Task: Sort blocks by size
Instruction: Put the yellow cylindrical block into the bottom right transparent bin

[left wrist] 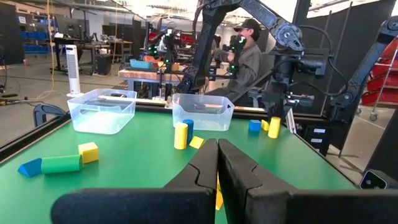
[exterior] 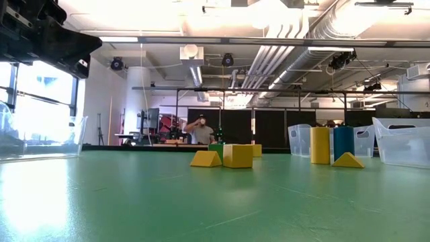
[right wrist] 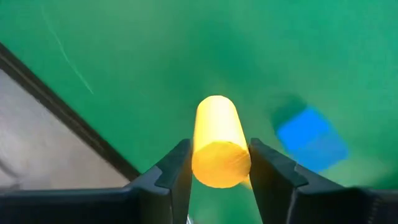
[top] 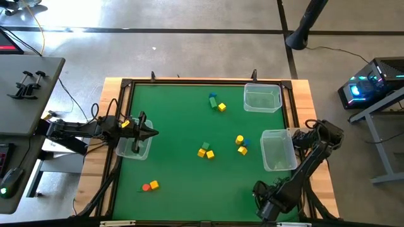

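The left gripper (left wrist: 217,144) fills the foreground of its own wrist view, its two dark fingers pressed together with nothing between them. From above, it hangs at the left side of the green table (top: 177,113), over the inner edge of a clear bin (top: 146,153).

Below that bin, near the table's front edge, an orange-red block (top: 146,186) lies just beside a small yellow block (top: 154,184).

At the middle of the table a green block (top: 205,145) sits close to a pair of yellow blocks (top: 206,153). Farther back, a blue and green pair (top: 213,99) lies just beside a yellow cube (top: 221,107).

To the right of centre, an upright yellow post (top: 240,139) stands with a blue piece (top: 245,144) and a yellow wedge (top: 242,150) close around it.

Two more clear bins sit on the right: the far bin (top: 262,98) at the back corner and the near bin (top: 278,150) in front of it.

The right gripper (right wrist: 219,149) is low over the front right of the table, clamped on a yellow cylinder (right wrist: 217,134), one finger against each side. A blue block (right wrist: 309,138) lies on the green surface near that cylinder, apart from it.
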You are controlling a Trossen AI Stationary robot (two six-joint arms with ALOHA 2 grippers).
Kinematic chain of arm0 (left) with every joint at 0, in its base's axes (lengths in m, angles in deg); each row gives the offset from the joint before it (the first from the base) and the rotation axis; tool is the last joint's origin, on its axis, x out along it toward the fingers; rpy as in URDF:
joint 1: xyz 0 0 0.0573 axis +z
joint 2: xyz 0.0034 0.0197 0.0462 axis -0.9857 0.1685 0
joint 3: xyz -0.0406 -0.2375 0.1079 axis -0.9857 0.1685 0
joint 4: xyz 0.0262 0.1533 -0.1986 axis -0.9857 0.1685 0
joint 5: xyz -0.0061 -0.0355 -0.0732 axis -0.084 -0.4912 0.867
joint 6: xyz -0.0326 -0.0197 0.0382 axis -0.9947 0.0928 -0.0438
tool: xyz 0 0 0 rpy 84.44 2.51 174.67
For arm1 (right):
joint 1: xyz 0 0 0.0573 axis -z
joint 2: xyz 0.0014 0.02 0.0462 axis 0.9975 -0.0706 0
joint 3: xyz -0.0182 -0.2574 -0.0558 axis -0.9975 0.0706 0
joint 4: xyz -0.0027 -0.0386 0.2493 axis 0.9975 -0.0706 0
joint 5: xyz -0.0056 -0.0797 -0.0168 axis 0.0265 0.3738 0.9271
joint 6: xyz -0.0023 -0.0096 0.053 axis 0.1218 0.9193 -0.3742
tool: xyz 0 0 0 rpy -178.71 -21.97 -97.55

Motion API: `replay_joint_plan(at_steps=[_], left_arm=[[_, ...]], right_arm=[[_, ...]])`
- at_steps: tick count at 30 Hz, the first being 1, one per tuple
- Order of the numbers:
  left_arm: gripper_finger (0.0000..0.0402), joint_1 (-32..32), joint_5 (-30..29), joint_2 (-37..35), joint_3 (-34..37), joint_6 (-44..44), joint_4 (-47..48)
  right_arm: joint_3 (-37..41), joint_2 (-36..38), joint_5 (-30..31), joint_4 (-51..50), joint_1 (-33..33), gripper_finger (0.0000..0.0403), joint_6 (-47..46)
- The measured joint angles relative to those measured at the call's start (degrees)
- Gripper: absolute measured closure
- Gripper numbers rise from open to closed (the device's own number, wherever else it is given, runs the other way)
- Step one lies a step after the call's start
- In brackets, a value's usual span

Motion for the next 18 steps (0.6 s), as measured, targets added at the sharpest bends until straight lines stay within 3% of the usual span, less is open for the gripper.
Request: replay_joint_plan(at_steps=[5, 10, 15, 18], left_arm=[[0.0401, 0.00, 0.00, -0.01, 0.01, -0.22, -0.01], [0.0401, 0.01, -0.07, -0.01, 0.01, -1.07, -0.04], [0.0401, 0.00, -0.20, -0.02, 0.02, -3.98, -0.04], [0.0401, 0.02, -0.20, -0.02, 0.02, -5.50, -0.03]], right_arm=[[-0.02, 3.80, 9.64, -0.29, 3.00, 0.0274, 3.81], [-0.07, 10.37, 17.43, -7.60, 9.28, 0.0268, 5.49], [-0.09, 17.20, 17.02, -20.45, 18.09, 0.0267, 9.32], [-0.09, 19.81, 12.28, -28.55, 24.40, 0.0267, 9.42]])
